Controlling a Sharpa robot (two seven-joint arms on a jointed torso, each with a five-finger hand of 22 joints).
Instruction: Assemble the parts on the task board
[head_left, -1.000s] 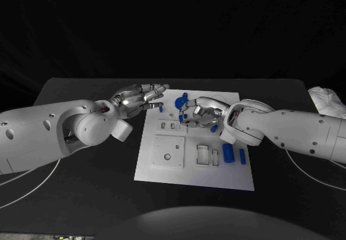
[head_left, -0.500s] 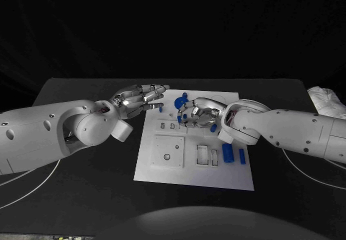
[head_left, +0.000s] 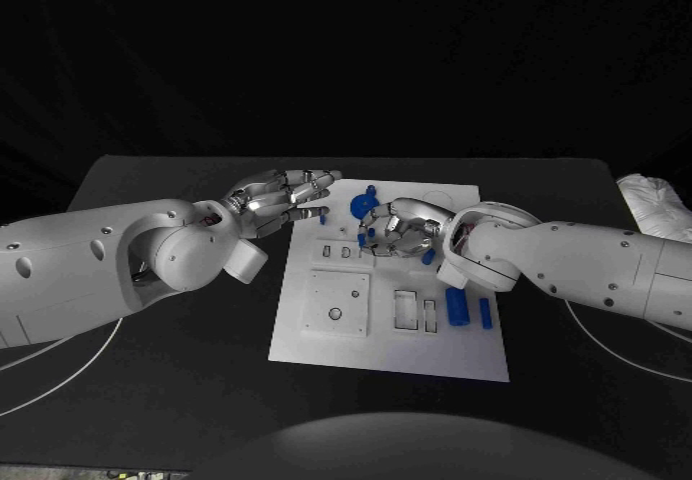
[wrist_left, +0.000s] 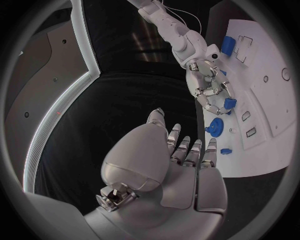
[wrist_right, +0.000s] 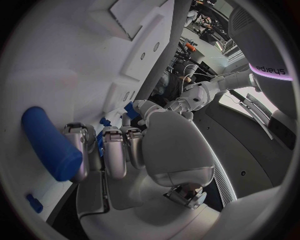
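Both hands are hovering at the task board's (head_left: 387, 345) twelve o'clock end. Our right hand (head_left: 400, 228) is curling over a small blue part (wrist_right: 100, 141), apparently to seat it. Our left hand (head_left: 274, 195) is waiting just beside, fingers spread, holding nothing.
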